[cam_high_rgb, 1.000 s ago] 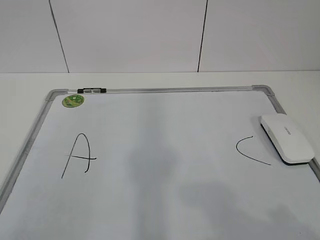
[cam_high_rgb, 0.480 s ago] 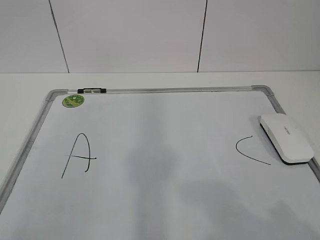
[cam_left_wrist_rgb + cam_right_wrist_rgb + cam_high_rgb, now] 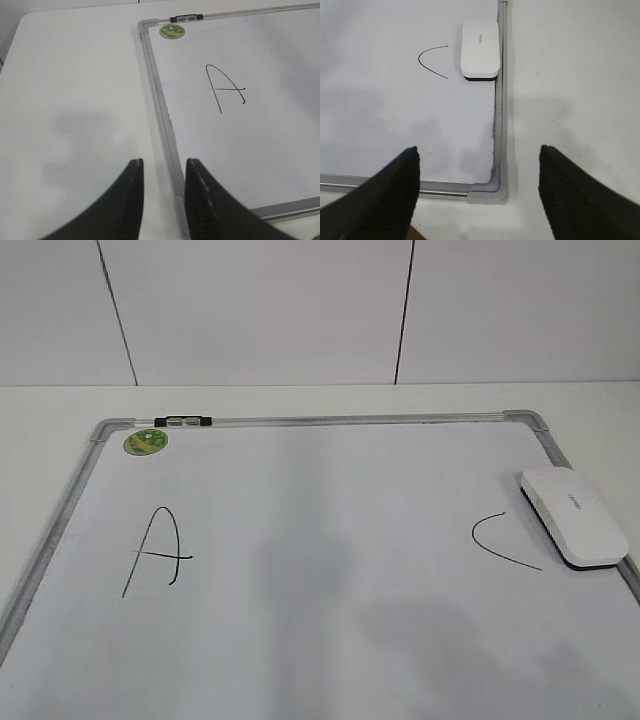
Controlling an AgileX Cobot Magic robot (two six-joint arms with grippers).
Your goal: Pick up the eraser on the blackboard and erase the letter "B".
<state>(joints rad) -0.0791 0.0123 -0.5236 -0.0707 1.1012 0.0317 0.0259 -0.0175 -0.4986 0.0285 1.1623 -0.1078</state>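
Note:
The blackboard (image 3: 330, 490) is a white dry-erase board in a silver frame, lying flat on the table. The eraser (image 3: 573, 515), a glossy white block, lies on the board against its right frame; it also shows in the right wrist view (image 3: 480, 50). No letter "B" shows in any view; the board between the black "A" (image 3: 158, 550) and the black "C" (image 3: 500, 540) is bare. My right gripper (image 3: 479, 150) is wide open and empty above the board's near right corner. My left gripper (image 3: 163, 162) is open with a narrow gap above the board's left frame, empty. Neither gripper shows in the exterior view.
A round green magnet (image 3: 146, 441) sits at the board's far left corner, next to a small black-and-silver clip (image 3: 183, 421) on the top frame. White table surrounds the board, with a panelled white wall behind.

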